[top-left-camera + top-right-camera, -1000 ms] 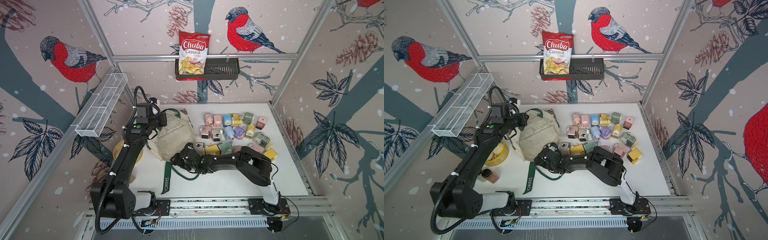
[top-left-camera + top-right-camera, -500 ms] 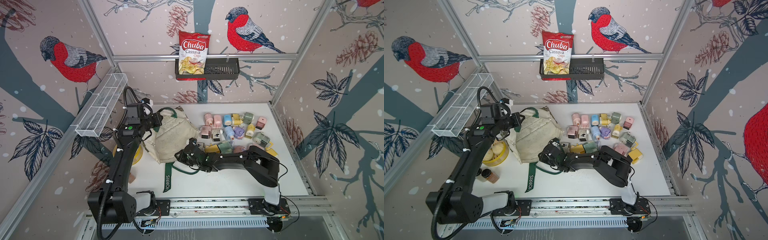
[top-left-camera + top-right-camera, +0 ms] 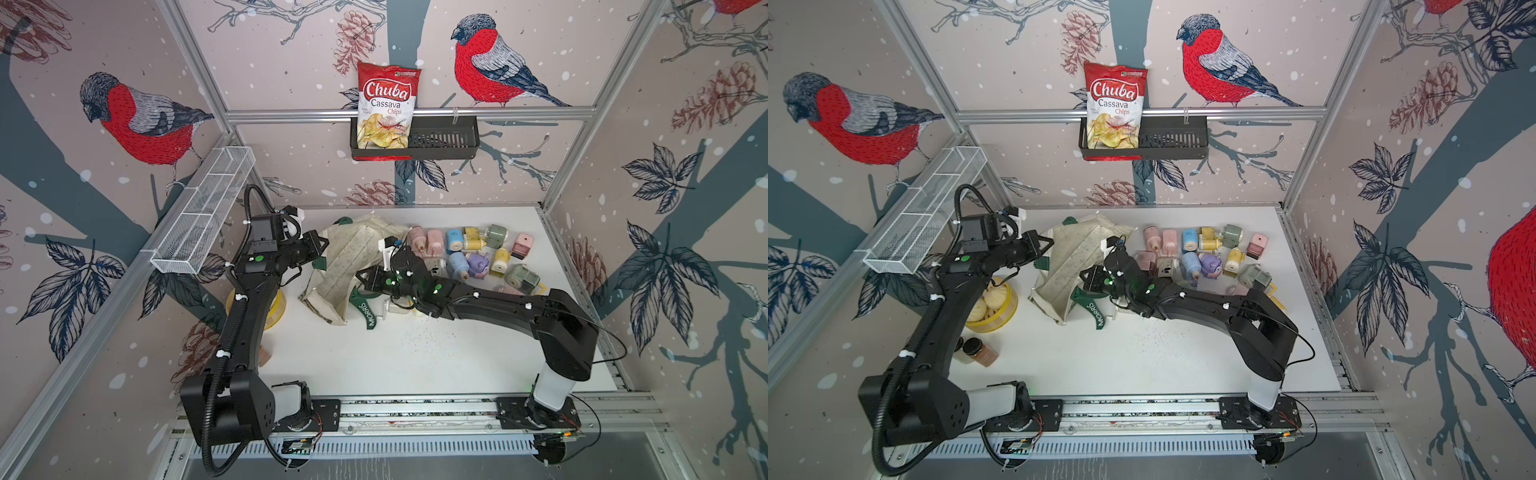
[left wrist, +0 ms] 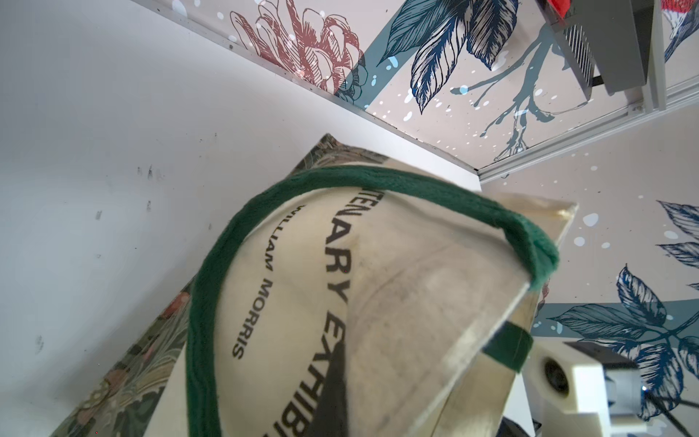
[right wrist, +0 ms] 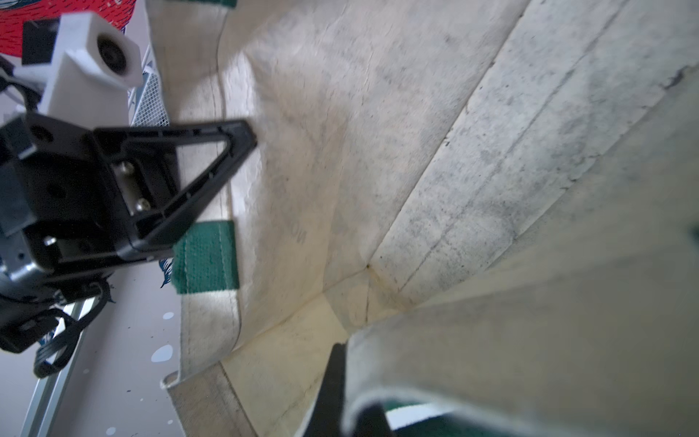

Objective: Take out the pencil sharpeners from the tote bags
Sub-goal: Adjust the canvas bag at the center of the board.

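1. The pencil sharpeners are lying in a loose pastel heap on the white table. In both top views they are sitting just right of centre, outside the bag.
2. The tote bag is lying crumpled just left of that heap, with its mouth being held open towards the lower left of the frame. One dark green handle lettered "MORRIS" is trailing onto the table below it.
3. My left gripper is gripping the bag's rim at its left edge, jaws pinched tight on the canvas beside a green handle patch. The right wrist view is showing me that black finger against the cloth.
4. My right gripper is reaching in from the right, jaws closed narrow on the rim's opposite side. Its own camera is looking into the stained cream lining.
5. A yellow bowl of pale buns is sitting left of the bag, and two jars are standing below it.
6. A chips bag is standing in a black basket at the upper centre, and a wire tray is hanging at the upper left.
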Motion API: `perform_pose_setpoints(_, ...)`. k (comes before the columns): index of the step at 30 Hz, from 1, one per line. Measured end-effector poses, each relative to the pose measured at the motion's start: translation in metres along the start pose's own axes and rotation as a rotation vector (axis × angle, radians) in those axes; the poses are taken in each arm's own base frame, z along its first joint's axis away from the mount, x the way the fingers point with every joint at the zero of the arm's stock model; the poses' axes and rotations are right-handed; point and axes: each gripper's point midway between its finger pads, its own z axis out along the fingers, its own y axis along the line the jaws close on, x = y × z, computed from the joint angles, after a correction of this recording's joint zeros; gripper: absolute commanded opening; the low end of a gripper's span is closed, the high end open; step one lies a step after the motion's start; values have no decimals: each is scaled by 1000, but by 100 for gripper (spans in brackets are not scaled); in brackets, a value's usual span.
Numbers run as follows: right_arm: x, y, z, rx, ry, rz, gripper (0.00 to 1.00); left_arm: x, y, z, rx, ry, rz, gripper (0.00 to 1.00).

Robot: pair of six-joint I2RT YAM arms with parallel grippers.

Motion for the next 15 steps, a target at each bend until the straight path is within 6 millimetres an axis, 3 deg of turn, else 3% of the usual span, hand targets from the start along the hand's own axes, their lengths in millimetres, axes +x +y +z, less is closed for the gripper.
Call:
perform_pose_setpoints(4,-56,10,-3,-3,-10,-67,0,2,16,22,-13,45,-57,0)
perform_pose_setpoints(8,-93,-10,5,23,9,-88,0,8,26,39,-22,81,-104,0)
perform_pose_setpoints(12,-108,-43,23,61,73,-54,0,4,19,50,-3,96,-116,0)
perform_pose_setpoints(15,-106,-54,33,70,120,-41,0,-4,9,52,13,87,-112,0)
